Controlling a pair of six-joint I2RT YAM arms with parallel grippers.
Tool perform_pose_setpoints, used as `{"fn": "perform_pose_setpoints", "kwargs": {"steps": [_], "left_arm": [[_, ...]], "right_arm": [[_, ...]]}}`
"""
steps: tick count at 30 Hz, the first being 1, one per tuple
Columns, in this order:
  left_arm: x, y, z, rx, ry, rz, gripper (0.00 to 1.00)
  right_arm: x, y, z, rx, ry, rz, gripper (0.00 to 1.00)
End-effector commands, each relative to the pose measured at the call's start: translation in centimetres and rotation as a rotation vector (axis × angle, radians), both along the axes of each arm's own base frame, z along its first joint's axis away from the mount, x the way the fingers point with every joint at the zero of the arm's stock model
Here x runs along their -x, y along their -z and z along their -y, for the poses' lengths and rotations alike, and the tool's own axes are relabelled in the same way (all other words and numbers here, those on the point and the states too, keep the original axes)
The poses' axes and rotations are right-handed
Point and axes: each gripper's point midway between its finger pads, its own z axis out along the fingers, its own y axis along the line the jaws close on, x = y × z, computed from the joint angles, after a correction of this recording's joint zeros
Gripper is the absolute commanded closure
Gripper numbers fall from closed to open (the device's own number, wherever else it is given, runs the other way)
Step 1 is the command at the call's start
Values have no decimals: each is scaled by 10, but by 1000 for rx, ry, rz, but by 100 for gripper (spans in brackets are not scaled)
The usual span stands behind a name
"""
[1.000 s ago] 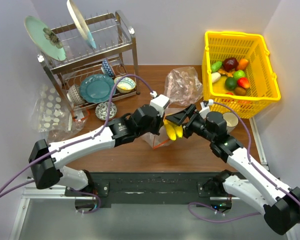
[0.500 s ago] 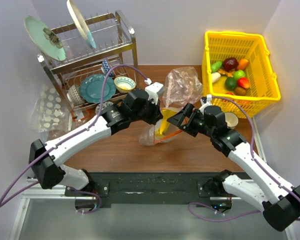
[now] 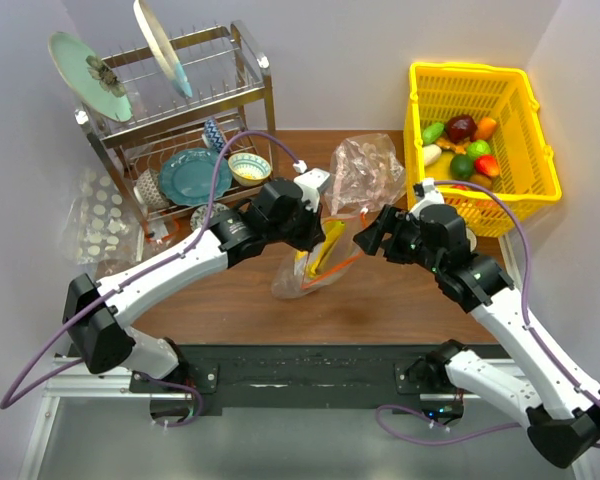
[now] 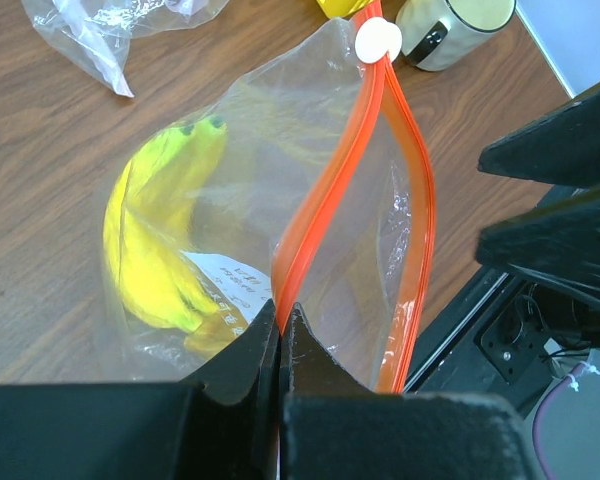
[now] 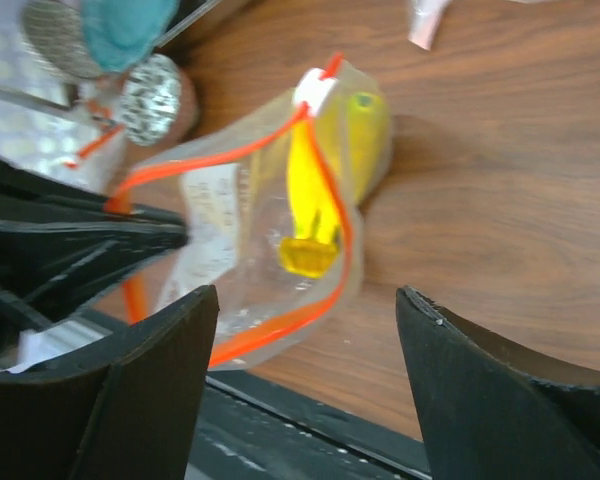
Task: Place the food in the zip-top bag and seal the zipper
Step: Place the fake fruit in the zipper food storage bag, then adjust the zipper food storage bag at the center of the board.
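The clear zip-top bag [image 3: 298, 275] stands on the table with its mouth open. A yellow banana [image 3: 330, 243] lies inside it; it also shows in the left wrist view [image 4: 150, 250] and the right wrist view [image 5: 315, 185]. My left gripper [image 3: 316, 226] is shut on the red-orange zipper [image 4: 330, 190] strip and holds the mouth up. The white end piece [image 4: 378, 41] sits at the strip's far end. My right gripper [image 3: 372, 240] is open and empty, just right of the bag [image 5: 220, 250]. The other food [image 3: 467, 148] lies in the yellow basket.
The yellow basket [image 3: 480, 210] stands at the back right, with a cup [image 3: 464, 240] in front of it. A pinkish clear bag [image 3: 365, 170] lies behind the zip-top bag. A dish rack [image 3: 180, 120] and a white-dotted bag [image 3: 98, 215] are at the left.
The right gripper let go of the banana into the bag and drew back to the right, open. The left gripper barely moved and stayed shut on the bag's mouth.
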Motion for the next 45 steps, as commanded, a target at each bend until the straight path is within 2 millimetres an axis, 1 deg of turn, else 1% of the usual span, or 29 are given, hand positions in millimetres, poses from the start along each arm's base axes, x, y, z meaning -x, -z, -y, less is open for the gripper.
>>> {"fn": "perform_pose_setpoints", "kwargs": {"steps": [1, 3, 5, 8, 9, 11, 12, 14, 16, 17, 18, 20, 21, 23, 24, 26, 27, 28, 29, 30, 31, 34, 35, 36, 38, 40, 42, 43, 45], "left_arm": [[-6, -25, 0, 39, -4, 55, 100], [-4, -25, -1, 36, 1, 55, 100], [-2, -25, -2, 37, 5, 54, 100], [1, -24, -5, 38, 11, 55, 100], [2, -26, -7, 42, 12, 60, 100], [4, -24, -8, 36, 16, 60, 100], [4, -25, -10, 32, 17, 68, 100], [3, -25, -13, 22, 6, 77, 100], [2, -23, -16, 4, 1, 86, 100], [1, -24, -18, 1, -6, 90, 100], [1, -24, -19, -5, -4, 94, 100], [1, -25, -18, -6, -1, 95, 100], [1, -25, -19, -5, -1, 95, 100], [1, -28, -18, -1, -1, 99, 100], [1, -29, -20, -3, -7, 101, 100], [-6, -37, -27, -23, -42, 135, 100], [-8, -38, -37, -51, -70, 140, 100], [-15, -52, -43, -53, -104, 170, 100], [-24, -58, -56, -85, -160, 204, 100], [-26, -65, -67, -102, -191, 218, 100], [-32, -80, -76, -104, -235, 255, 100], [-33, -101, -88, -108, -268, 306, 100], [-34, -105, -90, -109, -273, 319, 100], [-34, -106, -90, -107, -274, 324, 100], [-37, -101, -89, -118, -269, 329, 100], [-38, -84, -85, -146, -250, 311, 100], [-43, -69, -81, -171, -240, 312, 100], [-44, -53, -82, -204, -238, 299, 100], [-48, -36, -81, -243, -230, 294, 100]], "right_arm": [[-8, 21, 8, 92, 21, -23, 28], [-10, 28, 6, 100, 14, -38, 35], [-14, 35, 2, 108, 8, -54, 37], [-17, 45, -2, 117, -7, -73, 49], [-17, 46, -3, 119, -13, -74, 56], [-17, 48, -4, 120, -22, -72, 65], [-19, 46, -4, 119, -22, -63, 76], [-19, 40, -6, 117, -33, -53, 86], [-23, 20, -7, 119, -44, -12, 95], [-25, 12, -8, 126, -51, 0, 96], [-28, -16, -7, 129, -59, 51, 97], [-32, -46, -7, 132, -59, 98, 97], [-33, -78, -8, 112, -62, 155, 97], [-33, -108, -10, 76, -67, 218, 99], [-30, -130, -14, 32, -88, 268, 100], [-28, -141, -16, -3, -92, 301, 100], [-29, -140, -15, -9, -84, 309, 100], [-30, -135, -14, -3, -77, 305, 100], [-32, -126, -13, 8, -65, 291, 100], [-34, -108, -13, 28, -60, 254, 100], [-37, -96, -14, 41, -60, 228, 100], [-39, -61, -23, 65, -99, 139, 100], [-39, -57, -26, 65, -110, 124, 97], [-39, -54, -29, 64, -125, 114, 85], [-41, -50, -35, 61, -149, 99, 62], [-42, -50, -36, 68, -155, 96, 41], [-44, -54, -34, 83, -156, 109, 38], [-46, -54, -31, 98, -142, 112, 38], [-47, -59, -24, 129, -127, 136, 38]]}}
